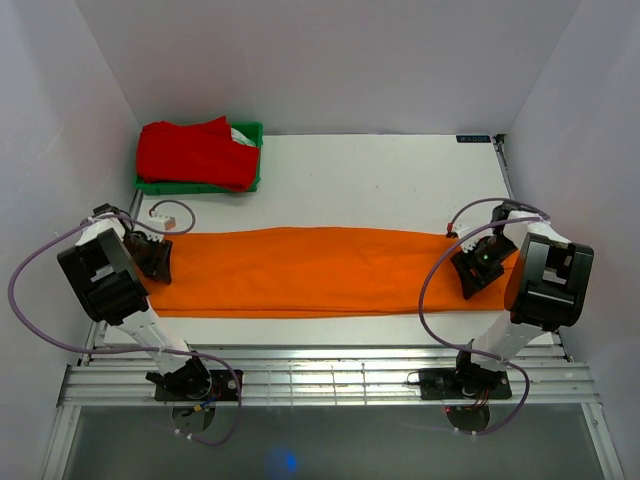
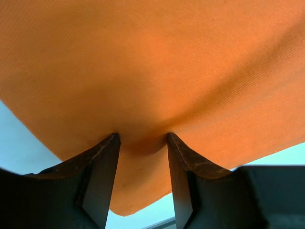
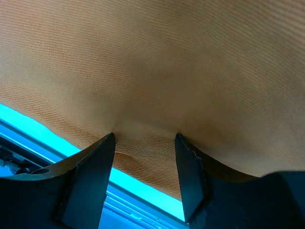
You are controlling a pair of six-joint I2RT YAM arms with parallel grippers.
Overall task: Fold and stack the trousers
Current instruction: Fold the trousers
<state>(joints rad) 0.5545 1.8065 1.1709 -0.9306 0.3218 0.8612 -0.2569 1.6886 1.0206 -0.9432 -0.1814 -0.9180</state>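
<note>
The orange trousers [image 1: 300,270] lie flat on the white surface [image 1: 380,180] as one long band running from left to right across its near half, folded lengthwise with the edges fairly straight. The left hand [image 1: 163,258] sits at the left end of the band and the right hand [image 1: 464,270] at the right end. In the left wrist view the left hand [image 2: 142,138] is about half open, its dark fingers [image 2: 102,162] tipped against the fabric with a small pucker of cloth in the gap. The right wrist view shows the right hand [image 3: 145,136] the same way, fingers [image 3: 188,171] apart and touching the cloth near its edge. At the far left corner a red garment [image 1: 195,152] lies in a green bin [image 1: 252,135], apart from the trousers.
</note>
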